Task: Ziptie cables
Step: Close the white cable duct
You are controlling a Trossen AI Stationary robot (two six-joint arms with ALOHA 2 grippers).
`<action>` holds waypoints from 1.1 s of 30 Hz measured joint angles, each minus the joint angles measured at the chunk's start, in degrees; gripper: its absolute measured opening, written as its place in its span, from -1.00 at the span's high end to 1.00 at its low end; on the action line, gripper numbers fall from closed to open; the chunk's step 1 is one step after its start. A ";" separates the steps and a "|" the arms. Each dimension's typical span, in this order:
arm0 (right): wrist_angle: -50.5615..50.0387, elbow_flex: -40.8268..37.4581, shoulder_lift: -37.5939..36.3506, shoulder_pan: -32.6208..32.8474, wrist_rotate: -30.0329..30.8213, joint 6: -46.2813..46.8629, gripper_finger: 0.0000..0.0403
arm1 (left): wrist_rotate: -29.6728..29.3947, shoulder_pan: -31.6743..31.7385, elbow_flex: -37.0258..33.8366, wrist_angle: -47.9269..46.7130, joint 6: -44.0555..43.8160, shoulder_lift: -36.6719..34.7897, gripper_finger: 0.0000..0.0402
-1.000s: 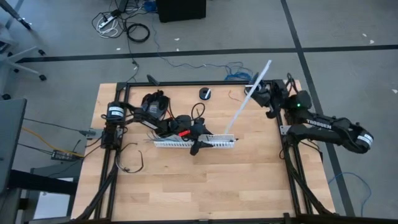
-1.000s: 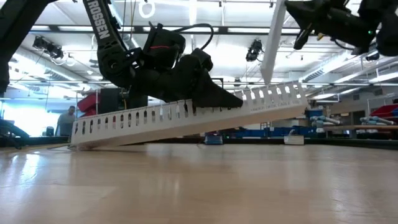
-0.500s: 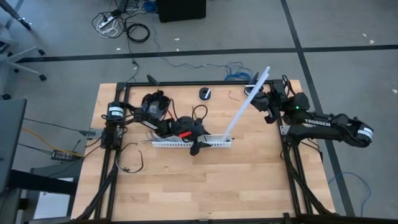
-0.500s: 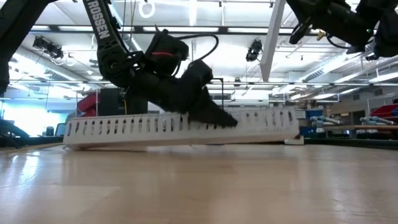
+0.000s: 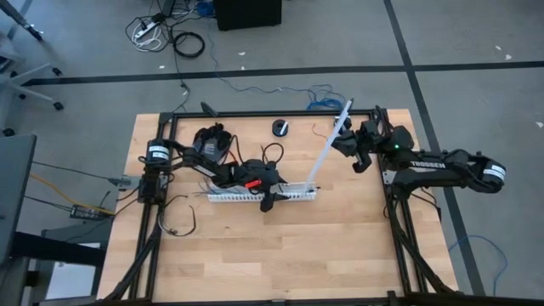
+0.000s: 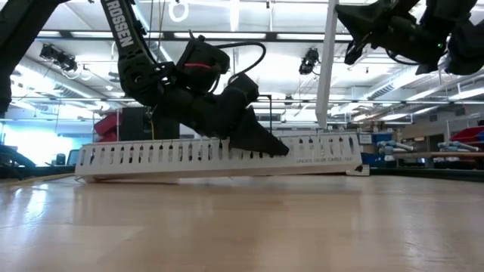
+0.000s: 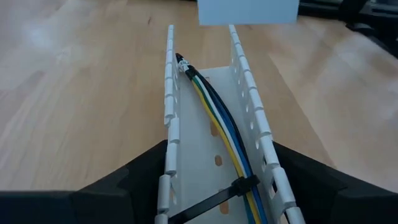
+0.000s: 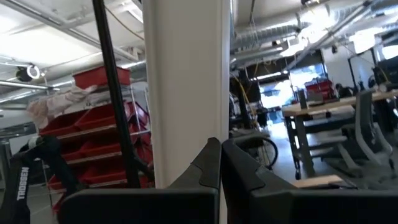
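Observation:
A white slotted duct lies flat on the table's middle, also seen in the low view. Inside it runs the bundle of cables, yellow, blue and black, with a black ziptie around them. My left gripper straddles the duct near its middle. At the far right, my right gripper is shut on a long white cover strip. The strip slants down to the duct's right end. My left gripper has the duct's two slotted side walls between its fingers, one finger outside each wall. It comes slanting down from the table's left, along the duct. The duct lies level on the table. My right gripper pinches the white strip near its upper end between its shut fingers. The strip stands steep, upper end high above the table, lower end at the duct's right end. The fingers themselves hide the exact contact.
A small black object lies near the table's far edge. A loose thin wire curls at the near left. Black frame rails run along the left and right sides. The near half of the wooden table is bare.
The duct's right end, lifted a second ago, has come down, and the duct now lies level on the table. My left gripper has tipped downward with it. My right gripper has moved toward the table's left with the white strip, which now stands steeper.

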 joint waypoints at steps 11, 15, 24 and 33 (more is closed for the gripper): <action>2.98 0.00 0.95 0.35 -0.67 -0.05 1.00 | -0.07 -0.02 0.00 -3.89 1.86 -0.02 -0.23; 2.96 0.00 0.95 0.35 -1.12 -0.03 1.00 | -0.06 -0.02 0.00 -3.52 1.55 -0.02 -0.23; 2.98 0.00 0.95 0.35 -1.51 -0.02 1.00 | -0.12 -0.02 0.00 -3.48 -0.95 -0.02 -0.25; 2.98 0.00 0.95 0.35 -1.95 -0.02 1.00 | -0.68 -0.31 0.02 -0.23 1.96 -0.11 -0.42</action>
